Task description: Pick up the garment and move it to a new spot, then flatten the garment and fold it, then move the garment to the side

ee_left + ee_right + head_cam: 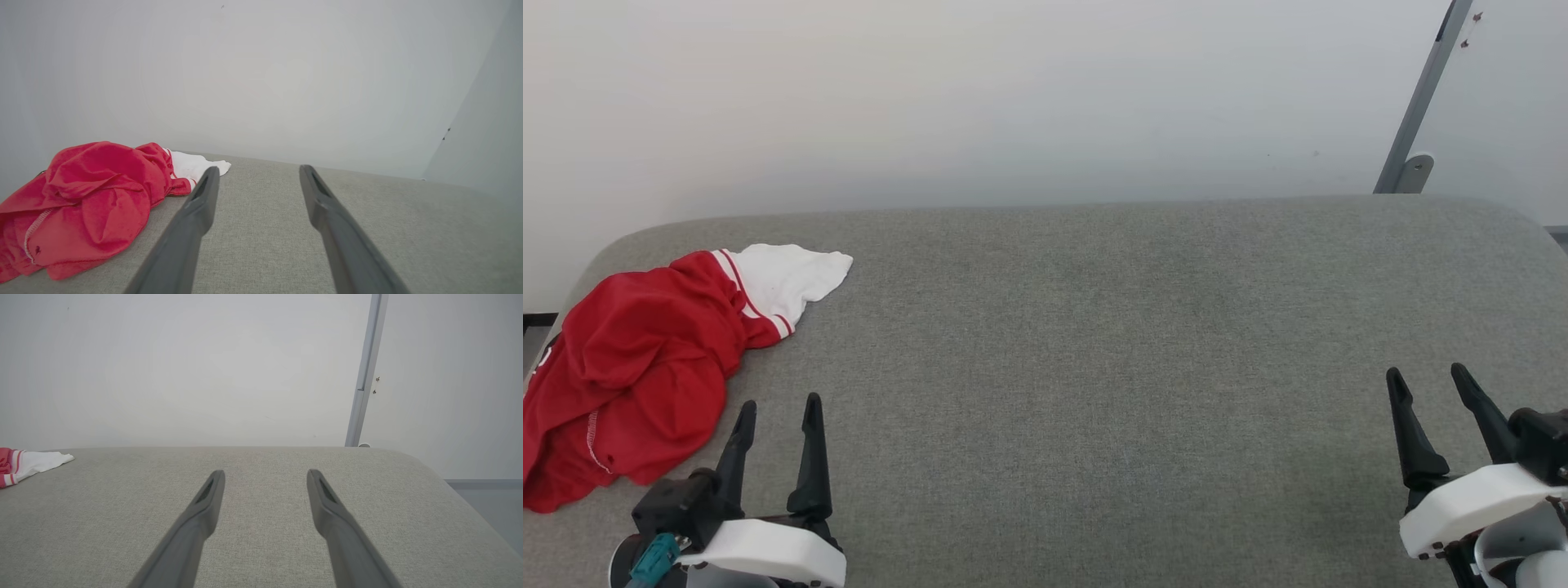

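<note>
Counting one crumpled garment (637, 367) and two tools: left tool (779, 401) and right tool (1426, 370) both spread apart, empty.

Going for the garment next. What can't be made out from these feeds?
Head view: the garment is cut by the picture's left edge; full extent unknown.
Every view: crumpled folds hide its shape and underside.
Left wrist view: a finger of the left gripper covers part of the white panel.
Right wrist view: its red part is mostly cut off at the left edge.
</note>
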Motion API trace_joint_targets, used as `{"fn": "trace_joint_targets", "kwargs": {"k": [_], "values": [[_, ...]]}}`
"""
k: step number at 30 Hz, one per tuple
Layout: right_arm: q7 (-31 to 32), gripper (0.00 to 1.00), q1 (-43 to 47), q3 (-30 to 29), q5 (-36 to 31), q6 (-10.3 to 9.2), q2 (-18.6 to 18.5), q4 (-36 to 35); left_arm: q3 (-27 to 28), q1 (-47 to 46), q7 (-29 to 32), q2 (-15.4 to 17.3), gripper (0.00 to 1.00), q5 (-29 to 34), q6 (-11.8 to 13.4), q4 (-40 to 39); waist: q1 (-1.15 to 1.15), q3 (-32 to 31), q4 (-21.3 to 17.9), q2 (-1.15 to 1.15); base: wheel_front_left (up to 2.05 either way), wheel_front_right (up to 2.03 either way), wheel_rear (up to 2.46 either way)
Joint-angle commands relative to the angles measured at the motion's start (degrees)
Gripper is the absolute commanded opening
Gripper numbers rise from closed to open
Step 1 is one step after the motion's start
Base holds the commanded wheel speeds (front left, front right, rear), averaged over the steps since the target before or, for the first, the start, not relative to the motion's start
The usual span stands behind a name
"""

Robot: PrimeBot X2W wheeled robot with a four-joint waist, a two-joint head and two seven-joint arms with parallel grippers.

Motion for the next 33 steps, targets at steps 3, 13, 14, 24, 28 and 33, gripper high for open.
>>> {"fn": "trace_joint_targets", "kwargs": {"k": [3,13,14,24,28,33], "values": [[-0.4,1.0,0.41,-0.14,-0.5,0.0,-0.01,-0.33,-0.28,0.58,-0.41,0.45,1.0,-0.23,-0.21,0.21,0.0,-0.01,0.01,0.0,0.0,0.0,0.0],[-0.79,1.0,0.75,-0.13,-0.29,0.0,-0.03,-0.51,-0.33,-0.18,-0.18,0.65,1.0,-1.02,0.31,0.89,0.0,-0.22,1.03,0.0,0.0,0.0,0.0],[-0.76,1.0,0.77,0.0,-0.26,0.0,0.01,-0.58,-0.03,-0.37,-0.12,0.63,1.0,-1.24,0.52,1.08,0.0,-0.27,1.45,0.0,0.0,0.0,0.0],[-0.84,1.0,0.52,3.11,0.56,0.0,0.29,-0.66,2.14,-1.45,0.77,1.19,1.0,-2.28,3.13,1.93,0.0,-0.83,9.75,0.0,0.0,0.0,0.0],[-0.73,1.0,-0.24,4.47,0.95,0.0,0.67,-0.46,3.01,-2.13,1.56,1.41,1.0,-2.56,4.47,2.15,0.0,-1.03,13.75,0.0,0.0,0.0,0.0],[-0.37,1.0,-1.26,6.66,1.7,0.0,1.09,-0.43,3.46,-2.01,1.74,1.7,1.0,-3.15,4.91,2.11,0.0,-1.13,17.83,0.0,0.0,0.0,0.0]]}}
